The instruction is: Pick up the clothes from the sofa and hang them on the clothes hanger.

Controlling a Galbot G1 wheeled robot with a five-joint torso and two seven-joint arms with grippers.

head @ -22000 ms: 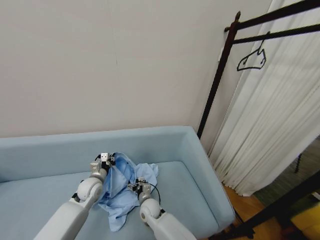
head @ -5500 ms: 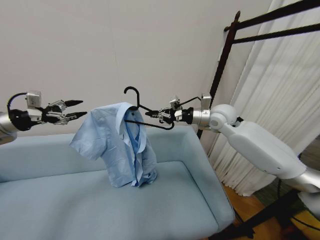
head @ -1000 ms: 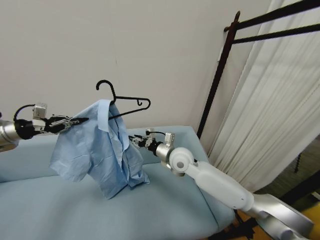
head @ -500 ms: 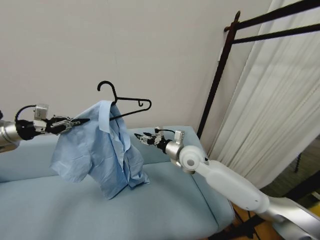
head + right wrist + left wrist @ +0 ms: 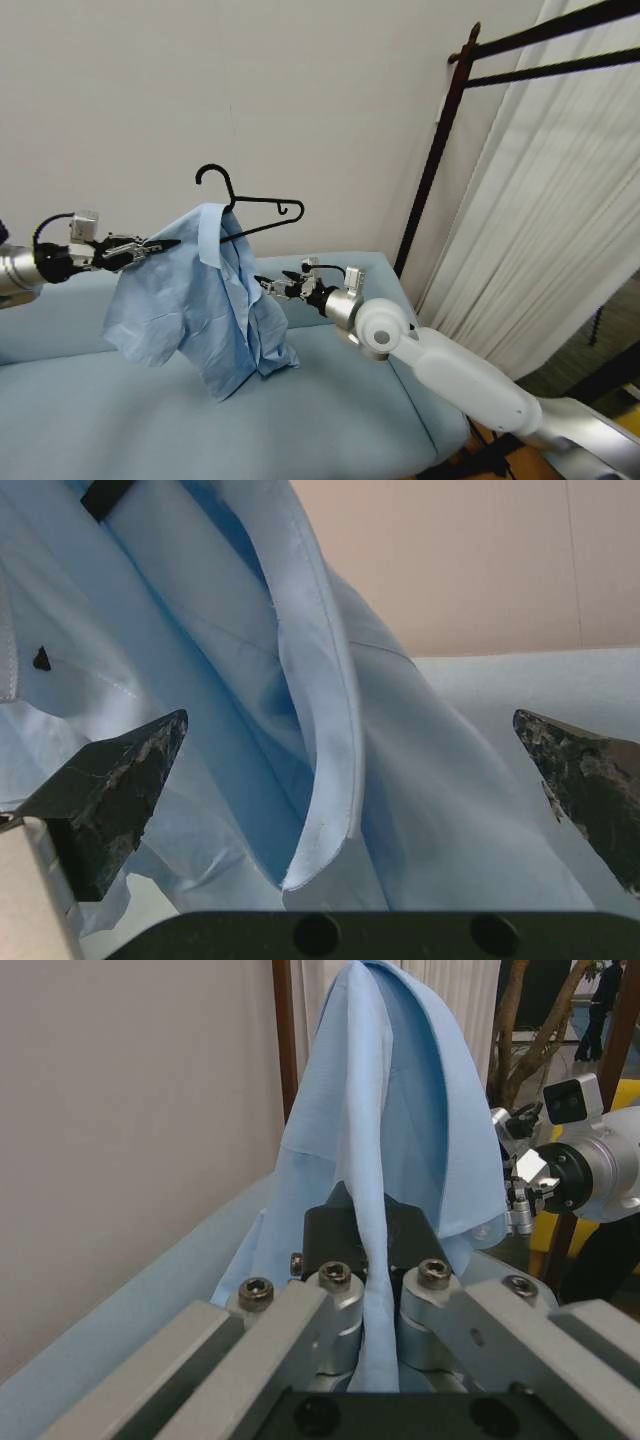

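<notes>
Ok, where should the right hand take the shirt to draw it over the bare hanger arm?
I'd take the shirt's loose front edge, coming from the robot's right. It hangs free between the right hand's open fingers, below the bare hanger arm; the left hand pins the far shoulder.

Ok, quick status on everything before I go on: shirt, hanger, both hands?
Shirt: held up, draped over one hanger arm, front open.
Hanger: raised, other arm bare, hook free.
Left hand: shut on shirt at the shoulder.
Right hand: open, at the shirt's front edge.
</notes>
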